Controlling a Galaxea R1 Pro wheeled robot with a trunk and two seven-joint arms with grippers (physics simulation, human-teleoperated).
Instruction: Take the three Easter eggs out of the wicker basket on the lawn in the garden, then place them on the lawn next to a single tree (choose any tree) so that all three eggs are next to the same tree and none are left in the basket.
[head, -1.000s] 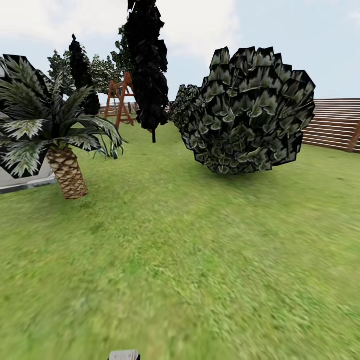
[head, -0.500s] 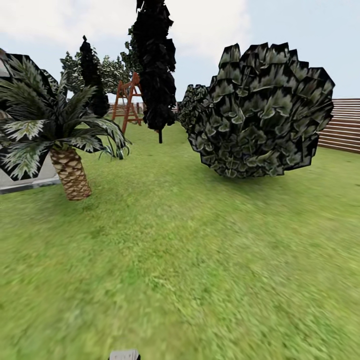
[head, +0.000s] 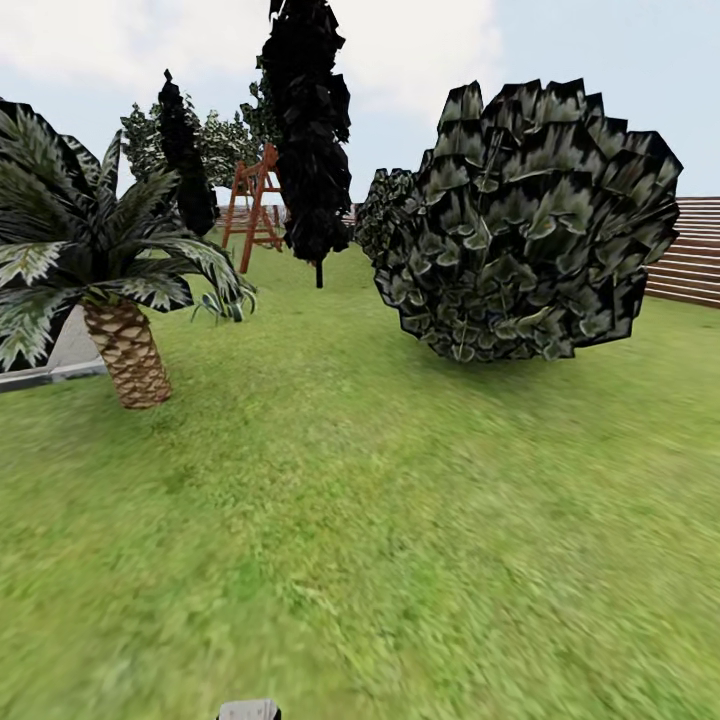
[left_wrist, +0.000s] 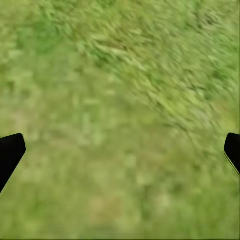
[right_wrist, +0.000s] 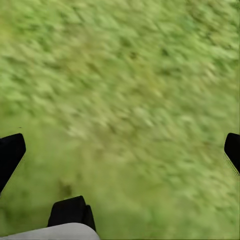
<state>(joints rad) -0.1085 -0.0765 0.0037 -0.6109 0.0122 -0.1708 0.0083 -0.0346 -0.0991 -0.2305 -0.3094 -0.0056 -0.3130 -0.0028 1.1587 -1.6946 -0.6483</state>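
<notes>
A: Nearest to us, both arms hang low over the lawn (head: 330, 560). Our left gripper (left_wrist: 120, 152) has its fingertips spread to the picture's two edges, nothing between them but grass.

B: Same for our right gripper (right_wrist: 120, 150): spread wide, empty. Sensible while we're travelling, I'd say. Hands low, nothing to knock.

A: No eggs or basket in front of us, so we judge the task hasn't really begun; we're searching.

B: Middle distance, left: a short palm (head: 110, 290) with a scaly trunk, planted at the grass edge by a grey paved strip (head: 55, 365).

A: Right of centre, a big round bush (head: 525, 225) sits on the lawn.

B: Beyond, a dark slender tree (head: 310, 120), a red wooden frame (head: 255, 200), and a slatted fence (head: 690, 250) far right.

A: Any tree will do for the eggs.
</notes>
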